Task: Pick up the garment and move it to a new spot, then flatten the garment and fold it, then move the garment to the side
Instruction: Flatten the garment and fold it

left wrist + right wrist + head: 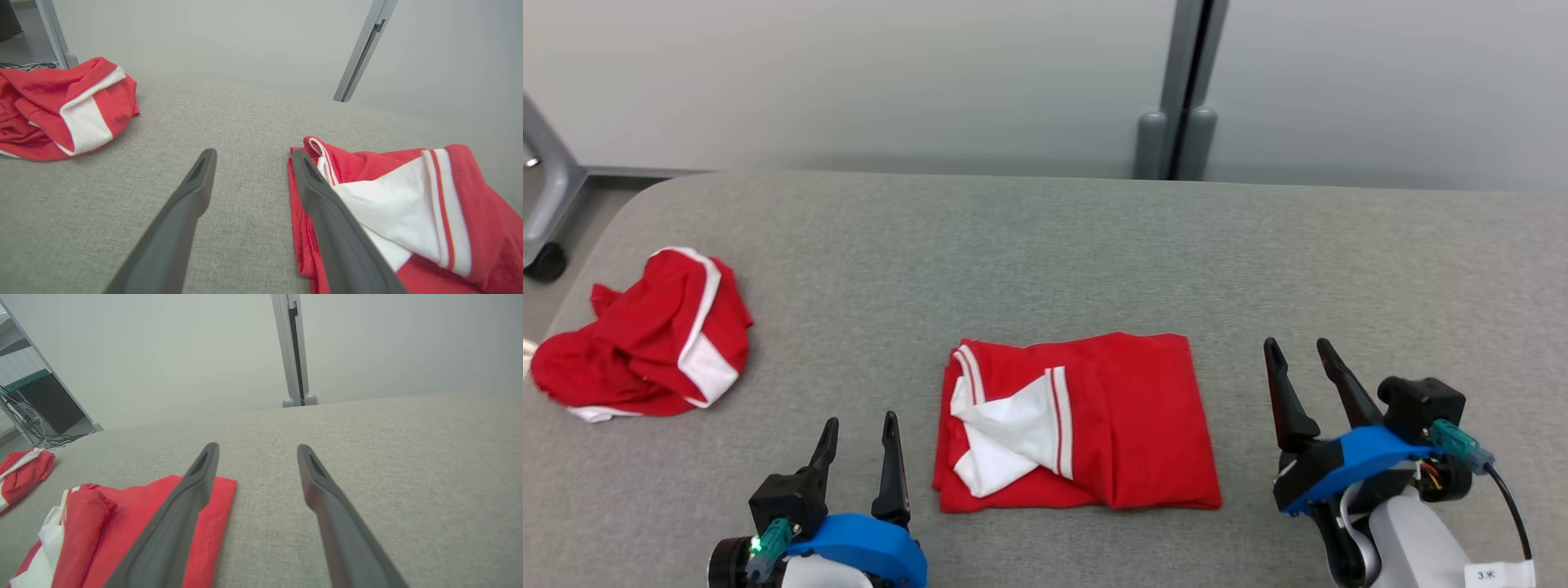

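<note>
Red folded garment (pixel 1143 408): lay flat, lower centre of frame.
Crumpled garment (pixel 645 343): sat heaped, left edge.
Left gripper (pixel 861 417): stood wide, empty.
Right gripper (pixel 1296 343): stood wide, empty.

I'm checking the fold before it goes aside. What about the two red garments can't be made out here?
Folded garment: lower layers are hidden under its own top layer in the head view; the right wrist view's bottom edge cuts it off, and the right gripper covers part of it.
Crumpled garment: bunched on itself, so its type is unclear in the head view; the left wrist view's left edge cuts it off.
</note>
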